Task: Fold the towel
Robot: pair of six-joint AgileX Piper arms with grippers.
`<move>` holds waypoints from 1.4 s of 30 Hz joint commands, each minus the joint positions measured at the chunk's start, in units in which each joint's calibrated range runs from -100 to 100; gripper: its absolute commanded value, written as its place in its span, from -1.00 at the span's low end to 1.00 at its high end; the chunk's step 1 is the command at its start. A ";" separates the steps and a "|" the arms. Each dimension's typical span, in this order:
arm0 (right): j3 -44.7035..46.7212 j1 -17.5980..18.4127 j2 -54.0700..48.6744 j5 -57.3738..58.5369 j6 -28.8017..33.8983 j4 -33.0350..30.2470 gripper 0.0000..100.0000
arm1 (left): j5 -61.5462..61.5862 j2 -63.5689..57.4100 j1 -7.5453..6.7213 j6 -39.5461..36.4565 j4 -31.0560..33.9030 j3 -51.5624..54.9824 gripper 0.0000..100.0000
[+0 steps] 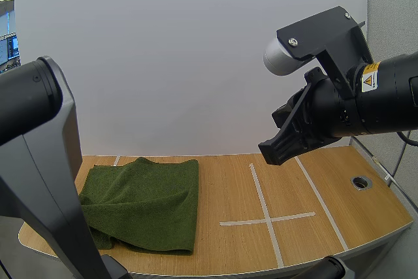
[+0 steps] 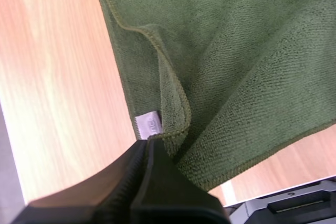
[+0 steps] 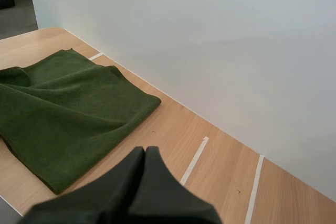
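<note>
A dark green towel (image 1: 147, 200) lies in loose folded layers on the left half of the wooden table (image 1: 228, 181). In the left wrist view my left gripper (image 2: 148, 141) is shut, its tips pinching the towel (image 2: 236, 51) at its hemmed edge beside a small white label (image 2: 148, 125). A raised fold of cloth runs up to the tips. My right gripper (image 1: 273, 155) hangs shut and holding nothing well above the table's middle, right of the towel. From the right wrist view, the right gripper (image 3: 145, 150) points down past the towel's (image 3: 63, 108) near corner.
A white tape cross (image 1: 268, 219) and a longer tape line mark the bare wood right of the towel. A round metal hole (image 1: 361, 181) sits near the right edge. A white panel (image 1: 196, 63) closes the back. My left arm's bulk (image 1: 39, 161) covers the towel's front left part.
</note>
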 commanded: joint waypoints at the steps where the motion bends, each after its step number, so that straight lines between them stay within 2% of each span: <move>1: -0.17 -0.22 -0.76 0.00 -0.22 0.16 -1.00 | -0.88 -0.45 0.10 0.86 -0.52 0.06 -1.00; 17: -0.17 -0.22 -0.76 0.00 -0.22 0.16 -1.00 | -3.50 0.13 0.10 0.94 -0.01 0.06 -1.00; 32: -0.17 -0.22 -0.76 0.00 -0.22 0.16 -1.00 | -1.11 7.03 0.62 0.94 -0.31 0.31 -1.00; 42: -0.17 -0.22 -0.76 0.00 -0.22 0.16 -1.00 | -4.14 10.70 2.83 1.53 -0.07 0.31 -1.00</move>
